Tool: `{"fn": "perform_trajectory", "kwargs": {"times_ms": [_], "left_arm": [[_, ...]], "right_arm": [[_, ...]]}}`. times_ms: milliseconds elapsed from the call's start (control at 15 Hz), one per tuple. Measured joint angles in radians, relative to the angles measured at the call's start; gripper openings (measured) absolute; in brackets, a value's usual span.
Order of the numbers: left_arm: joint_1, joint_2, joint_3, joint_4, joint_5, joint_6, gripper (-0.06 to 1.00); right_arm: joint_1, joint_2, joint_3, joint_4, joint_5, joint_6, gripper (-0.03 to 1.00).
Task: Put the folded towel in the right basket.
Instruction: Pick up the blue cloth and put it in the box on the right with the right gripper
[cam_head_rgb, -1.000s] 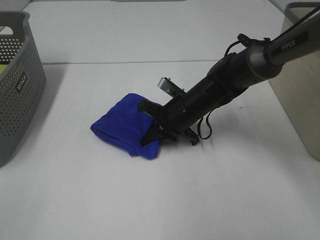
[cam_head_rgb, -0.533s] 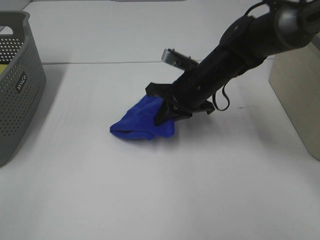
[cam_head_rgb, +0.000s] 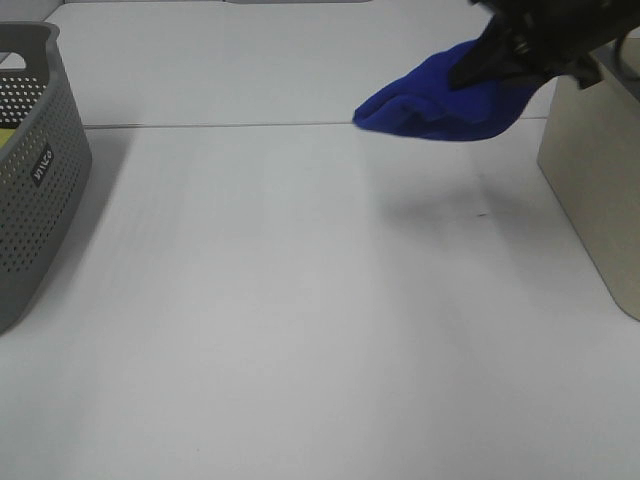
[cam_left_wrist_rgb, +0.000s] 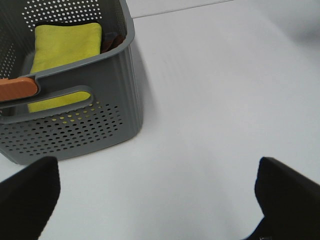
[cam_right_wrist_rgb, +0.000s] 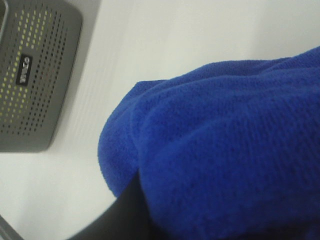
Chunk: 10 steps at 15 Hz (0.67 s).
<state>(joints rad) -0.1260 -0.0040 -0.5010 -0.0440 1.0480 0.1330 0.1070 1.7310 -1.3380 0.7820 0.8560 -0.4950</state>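
The folded blue towel (cam_head_rgb: 440, 100) hangs in the air at the upper right of the exterior view, just left of the beige right basket (cam_head_rgb: 595, 190). My right gripper (cam_head_rgb: 505, 55) is shut on the towel and holds it well above the table. The towel fills the right wrist view (cam_right_wrist_rgb: 225, 150), hiding the fingers. My left gripper (cam_left_wrist_rgb: 155, 200) is open and empty over the table beside the grey basket; its two dark fingertips (cam_left_wrist_rgb: 27, 192) show at the frame's lower corners.
A grey perforated basket (cam_head_rgb: 35, 170) stands at the left edge, holding a yellow cloth (cam_left_wrist_rgb: 62, 50) and an orange item (cam_left_wrist_rgb: 17, 89). The white table (cam_head_rgb: 300, 330) lies between the two baskets.
My right gripper has lifted the blue towel off the table and carried it up and to the right, close to the right basket. The left arm has not visibly moved.
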Motion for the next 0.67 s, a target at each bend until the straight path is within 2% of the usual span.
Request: {"fn": "perform_trajectory", "kwargs": {"times_ms": [200, 400, 667], "left_arm": [[0.0, 0.0, 0.0, 0.0, 0.0, 0.0, 0.99], [0.0, 0.0, 0.0, 0.0, 0.0, 0.0, 0.99], [0.0, 0.0, 0.0, 0.0, 0.0, 0.0, 0.99]], "right_arm": [[-0.203, -0.086, -0.086, 0.003, 0.055, 0.001, 0.1], [-0.381, -0.105, -0.215, 0.052, 0.074, 0.013, 0.1], [-0.511, -0.086, -0.247, 0.055, -0.003, 0.047, 0.1]]}}
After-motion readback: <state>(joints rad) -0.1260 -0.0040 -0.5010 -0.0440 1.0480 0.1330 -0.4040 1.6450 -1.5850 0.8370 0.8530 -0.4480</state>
